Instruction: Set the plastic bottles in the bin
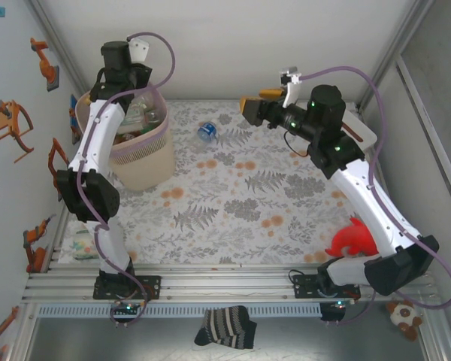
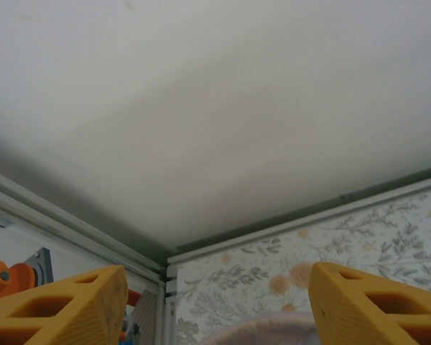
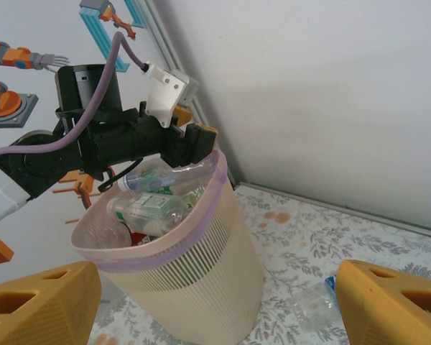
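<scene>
- The bin (image 1: 144, 162) stands at the tabletop's (image 1: 240, 210) far left, with plastic bottles (image 1: 139, 120) piled inside.
- One bottle (image 1: 206, 131) lies right of it, near the back wall (image 1: 233, 45).
- The left end effector (image 2: 215, 277) hangs above the bin's rim.

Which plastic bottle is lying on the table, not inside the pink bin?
The clear crushed bottle with the blue label, alone on the floral table surface right of the pale pink ribbed bin; the other bottles are piled inside it.

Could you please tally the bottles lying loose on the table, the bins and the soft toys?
Plastic bottle loose on the table: 1
Bin: 1
Soft toys: 2 (red soft toy, brown-and-white soft toy)
Total: 4
</scene>
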`<state>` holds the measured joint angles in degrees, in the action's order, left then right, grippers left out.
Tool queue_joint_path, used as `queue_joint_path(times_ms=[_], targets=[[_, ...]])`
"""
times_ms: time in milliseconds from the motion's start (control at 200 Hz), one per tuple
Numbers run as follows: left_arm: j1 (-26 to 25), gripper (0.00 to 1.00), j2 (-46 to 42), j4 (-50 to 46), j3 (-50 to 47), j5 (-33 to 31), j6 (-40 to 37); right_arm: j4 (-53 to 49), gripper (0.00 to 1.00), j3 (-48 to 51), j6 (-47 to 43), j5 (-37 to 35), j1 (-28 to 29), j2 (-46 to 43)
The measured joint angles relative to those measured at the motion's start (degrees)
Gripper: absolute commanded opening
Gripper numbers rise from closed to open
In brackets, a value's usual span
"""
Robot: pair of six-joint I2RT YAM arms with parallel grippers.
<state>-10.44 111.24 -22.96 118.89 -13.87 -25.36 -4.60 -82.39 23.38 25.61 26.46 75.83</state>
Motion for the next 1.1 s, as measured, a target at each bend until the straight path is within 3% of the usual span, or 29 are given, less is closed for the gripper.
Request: queue_joint_path(times_ms=[275, 586, 816, 1097], targets=[[2.1, 0.58, -3.5, -9.4, 1.5, 6.7, 1.4, 0.5, 0.83, 1.0, 0.9, 0.0, 0.0, -0.6], [8.2, 0.49, -6.5, -19.9, 7.4, 12.5, 5.9, 1.9, 0.83, 1.5, 1.6, 0.0, 0.0, -0.7], [12.0, 0.42, -4.5, -26.8, 11.6, 16.1, 7.8, 2.5, 0.83, 2.0, 2.1, 0.1, 0.0, -0.7], [11.9, 0.36, -0.2, -31.3, 10.9, 21.4, 8.6, 2.5, 0.84, 2.6, 2.1, 0.0, 0.0, -0.7]])
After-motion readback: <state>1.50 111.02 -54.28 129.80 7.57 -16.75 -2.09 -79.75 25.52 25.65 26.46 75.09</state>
